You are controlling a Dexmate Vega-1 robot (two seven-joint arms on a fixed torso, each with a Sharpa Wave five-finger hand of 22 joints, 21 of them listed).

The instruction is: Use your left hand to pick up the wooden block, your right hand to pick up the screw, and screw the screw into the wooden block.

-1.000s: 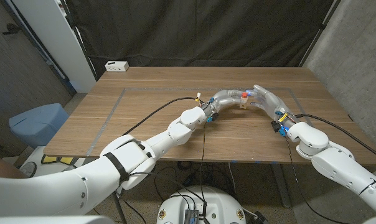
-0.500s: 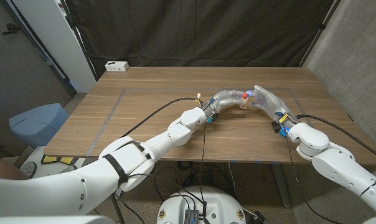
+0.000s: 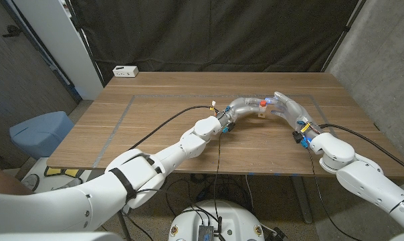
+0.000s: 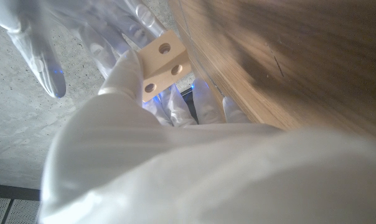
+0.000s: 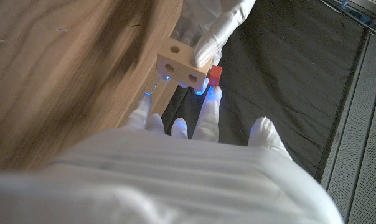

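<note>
- The small pale wooden block [image 3: 261, 111] with round holes in its faces is held up above the far middle of the brown wooden table [image 3: 155, 127], between the two hands.
- The left hand [image 3: 240, 106], in a translucent white glove, grips the block: in the left wrist view a finger lies along one side of the block [image 4: 162, 64], and in the right wrist view a fingertip presses on its upper face.
- A small red-headed screw [image 3: 262, 102] sits at the top of the block in the head view; in the right wrist view its red head [image 5: 215, 75] shows just beside the block [image 5: 182, 65], touching it.
- The right hand [image 3: 287, 108] reaches in from the other side, its fingertips [image 5: 213, 94] right at the red head. They look closed on the screw, though the grip itself is partly hidden.
- The hands meet fingertip to fingertip, block between them. The screw's axis appears to run into a hole in the block, pointing away from the right hand, so the coming turns fall to the right hand while the left holds the block steady.
- My judgement: the screw is seated but not yet driven home, since its head stands clear of the wood.
</note>
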